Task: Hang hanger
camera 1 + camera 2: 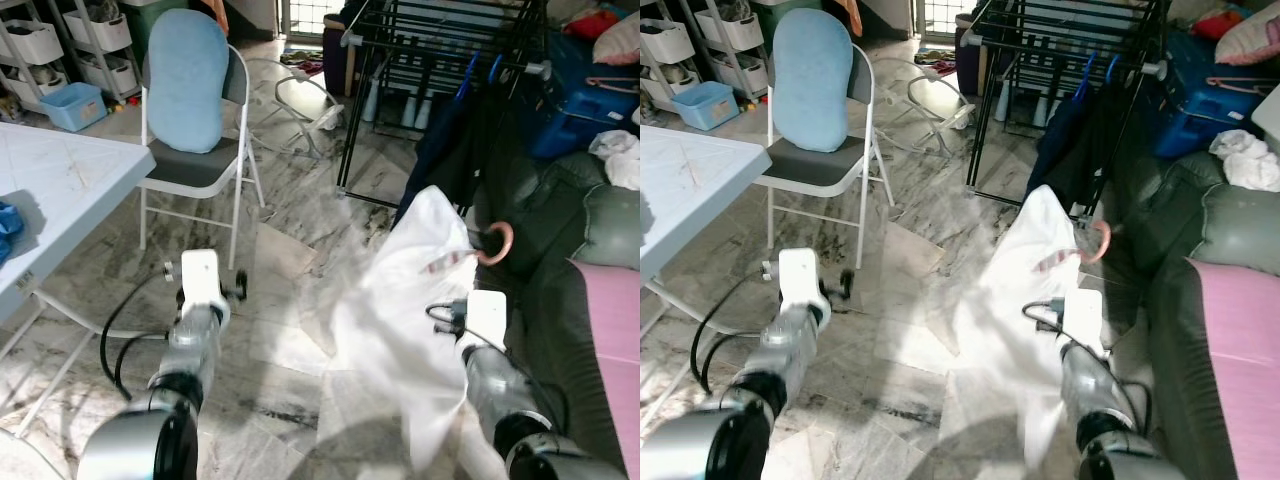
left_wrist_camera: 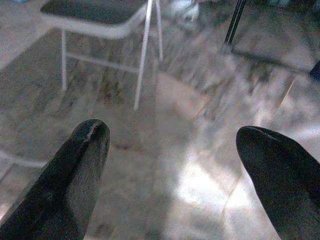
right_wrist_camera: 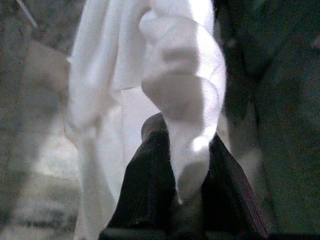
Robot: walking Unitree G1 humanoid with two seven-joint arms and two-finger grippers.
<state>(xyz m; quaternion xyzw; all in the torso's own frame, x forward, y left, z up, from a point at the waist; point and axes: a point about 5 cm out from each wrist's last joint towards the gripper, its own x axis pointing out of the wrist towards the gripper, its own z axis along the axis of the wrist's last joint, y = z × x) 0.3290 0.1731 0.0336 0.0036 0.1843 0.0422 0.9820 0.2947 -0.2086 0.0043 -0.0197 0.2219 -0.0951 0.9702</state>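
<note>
A white garment (image 1: 400, 310) hangs on a pink hanger whose hook (image 1: 496, 243) sticks out at its top right. My right gripper (image 3: 182, 137) is shut on a fold of the white cloth (image 3: 185, 75) and holds it up above the floor, with the fingers mostly in view on both sides of the cloth. The black drying rack (image 1: 440, 60) stands further ahead, with blue hangers (image 1: 470, 75) and dark clothes (image 1: 445, 150) on its front rail. My left gripper (image 2: 172, 145) is open and holds nothing, high over the marble floor to the left of the garment.
A folding chair (image 1: 195, 165) with a blue cushion (image 1: 188, 80) stands ahead on the left, beside a white table (image 1: 60, 180). A dark green sofa (image 1: 585, 240) with a pink cover (image 1: 615, 340) runs along the right. Storage shelves (image 1: 70, 45) line the back left.
</note>
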